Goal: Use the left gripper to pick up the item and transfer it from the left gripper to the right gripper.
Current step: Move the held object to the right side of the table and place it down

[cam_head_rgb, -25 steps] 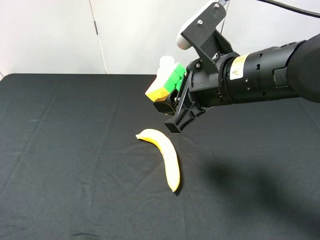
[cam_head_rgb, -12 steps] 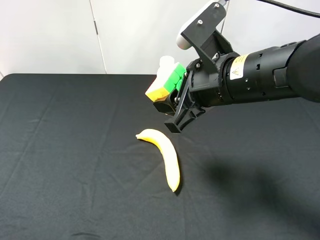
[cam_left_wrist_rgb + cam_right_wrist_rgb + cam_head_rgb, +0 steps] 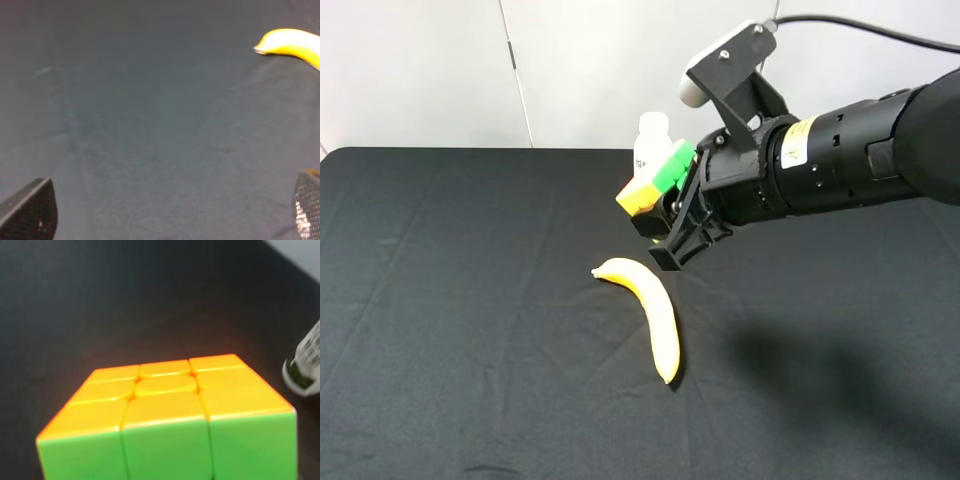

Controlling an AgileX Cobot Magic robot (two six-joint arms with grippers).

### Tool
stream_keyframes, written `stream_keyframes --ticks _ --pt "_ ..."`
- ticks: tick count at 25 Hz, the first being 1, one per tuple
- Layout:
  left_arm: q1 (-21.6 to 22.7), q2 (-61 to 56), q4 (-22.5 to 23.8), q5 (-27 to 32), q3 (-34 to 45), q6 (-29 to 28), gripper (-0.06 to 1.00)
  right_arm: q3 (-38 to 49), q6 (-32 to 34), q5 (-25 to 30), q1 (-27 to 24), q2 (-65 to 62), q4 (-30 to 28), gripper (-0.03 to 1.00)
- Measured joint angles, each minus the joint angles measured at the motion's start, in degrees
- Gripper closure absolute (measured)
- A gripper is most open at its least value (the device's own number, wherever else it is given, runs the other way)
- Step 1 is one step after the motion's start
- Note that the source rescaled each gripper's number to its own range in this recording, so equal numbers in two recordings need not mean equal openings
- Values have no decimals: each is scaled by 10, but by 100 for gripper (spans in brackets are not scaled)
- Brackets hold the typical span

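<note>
Exterior high: cube (image 3: 653,182) between right fingers (image 3: 680,248)

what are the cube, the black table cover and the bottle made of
puzzle cube: looks like hard, smooth plastic, solid-coloured tiles with a soft sheen.
table cover: seems matte black cloth, faintly creased.
bottle: probably white plastic, too small to be sure.

your right arm (image 3: 850,160) bulky matte black, yellow warning label (image 3: 804,130), screwed grey bracket (image 3: 735,65) with white cap (image 3: 692,92), black cable (image 3: 860,22) above, black dimpled fingertips (image 3: 306,206) on your left gripper (image 3: 168,209)
</note>
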Motion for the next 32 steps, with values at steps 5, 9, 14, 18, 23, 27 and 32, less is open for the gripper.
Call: stream_keyframes --ticks 5,9,14,18,23,27,32 --pt "93 0 1 0 0 0 12 0 40 70 -38 0 2 97" --pt "141 0 4 0 0 0 12 0 54 136 -110 0 2 97" --pt "173 0 5 0 0 0 12 0 56 188 -230 6 -1 97" --pt "173 0 5 0 0 0 12 0 56 204 -316 42 -5 97" --pt "173 0 6 -1 0 0 12 0 53 188 -371 111 -7 97" --pt "173 0 6 -1 0 0 12 0 52 160 -374 158 -11 97" --pt "173 0 6 -1 0 0 12 0 52 133 -374 202 -24 97"
